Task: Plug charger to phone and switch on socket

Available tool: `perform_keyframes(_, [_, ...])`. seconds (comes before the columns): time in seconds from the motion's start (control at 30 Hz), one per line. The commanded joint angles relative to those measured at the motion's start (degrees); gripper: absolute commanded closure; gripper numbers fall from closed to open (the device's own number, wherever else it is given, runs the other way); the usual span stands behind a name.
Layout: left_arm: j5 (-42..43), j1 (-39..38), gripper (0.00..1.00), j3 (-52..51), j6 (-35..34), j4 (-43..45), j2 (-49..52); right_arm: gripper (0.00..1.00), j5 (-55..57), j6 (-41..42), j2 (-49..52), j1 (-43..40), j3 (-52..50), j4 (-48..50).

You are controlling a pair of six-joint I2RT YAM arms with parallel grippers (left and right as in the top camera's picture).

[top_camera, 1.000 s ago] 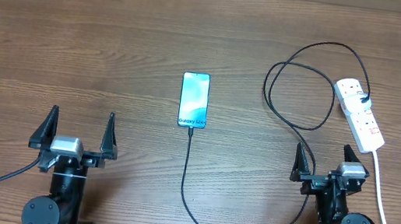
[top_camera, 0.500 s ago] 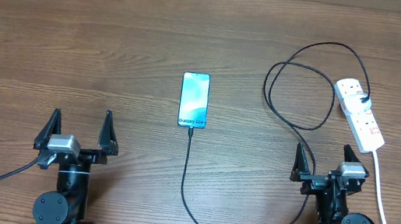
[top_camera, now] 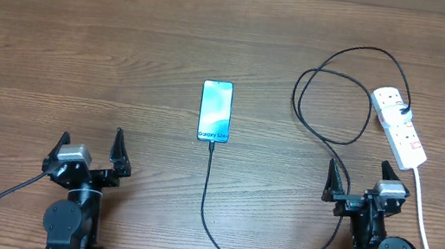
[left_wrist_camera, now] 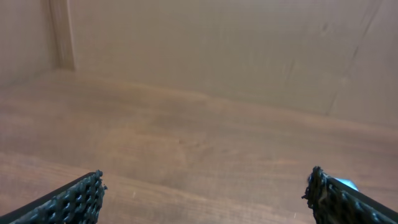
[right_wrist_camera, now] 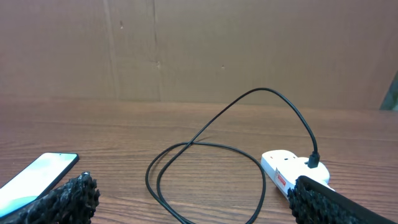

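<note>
The phone [top_camera: 215, 111] lies flat mid-table with its blue screen up; its corner shows in the right wrist view [right_wrist_camera: 38, 177]. The black charger cable [top_camera: 205, 201] meets the phone's near short edge, runs toward me, bends right, loops [right_wrist_camera: 205, 163] and ends in a black plug [top_camera: 404, 112] seated in the white socket [top_camera: 399, 126] at the right. My left gripper [top_camera: 92, 136] stands open near the front edge, left of the phone, holding nothing. My right gripper [top_camera: 359, 166] is open too, just short of the loop and the socket [right_wrist_camera: 287, 172].
The socket's thick white cord [top_camera: 427, 232] runs down the right side past my right arm. The left wrist view shows mostly bare wooden tabletop [left_wrist_camera: 186, 137] and a brown wall behind it, with a sliver of the phone at the bottom right. A brown board backs the table.
My left gripper has drawn back a little toward the front edge and turned slightly. The right arm, phone, cable and socket have not moved.
</note>
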Motion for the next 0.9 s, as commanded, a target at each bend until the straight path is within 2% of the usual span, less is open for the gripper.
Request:
perform_keyframes(0.0, [-1.18,0.33,0.0,-0.24,0.66,-0.59,-0.7,0.0,0.13,-0.04,-0.63,0.42,-0.61,0.39])
perform_keyframes(0.23, [-0.2,0.33,0.0,-0.24,6.01,-0.81,-0.7,0.0,0.13,-0.04,-0.63,0.42,-0.61,0.42])
perform_keyframes(0.87, [0.74,0.33,0.0,-0.22,7.45,-1.05,-0.7,0.0,0.13,-0.04,-0.63,0.42,-0.61,0.42])
